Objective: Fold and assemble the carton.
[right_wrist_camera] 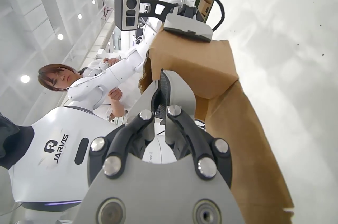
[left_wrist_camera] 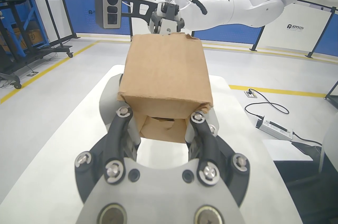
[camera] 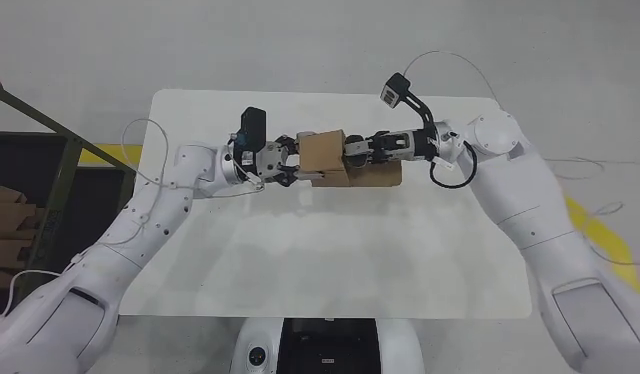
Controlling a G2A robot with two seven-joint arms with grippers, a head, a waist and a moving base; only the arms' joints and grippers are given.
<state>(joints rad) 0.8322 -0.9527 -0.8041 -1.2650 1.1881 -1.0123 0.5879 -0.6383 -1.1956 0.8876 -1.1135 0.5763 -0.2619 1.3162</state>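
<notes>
Midway, carton [camera: 325, 155]: left gripper [camera: 296, 161], right gripper [right_wrist_camera: 159, 83]

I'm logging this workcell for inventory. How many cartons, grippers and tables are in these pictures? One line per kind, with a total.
cartons: several (one in work, more in the rack)
grippers: 2 (left gripper and right gripper, only the left closed on the carton)
table: 1
Total: more than 4

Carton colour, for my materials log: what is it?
The carton is plain brown, with no print visible. It shows best in the left wrist view.
</notes>
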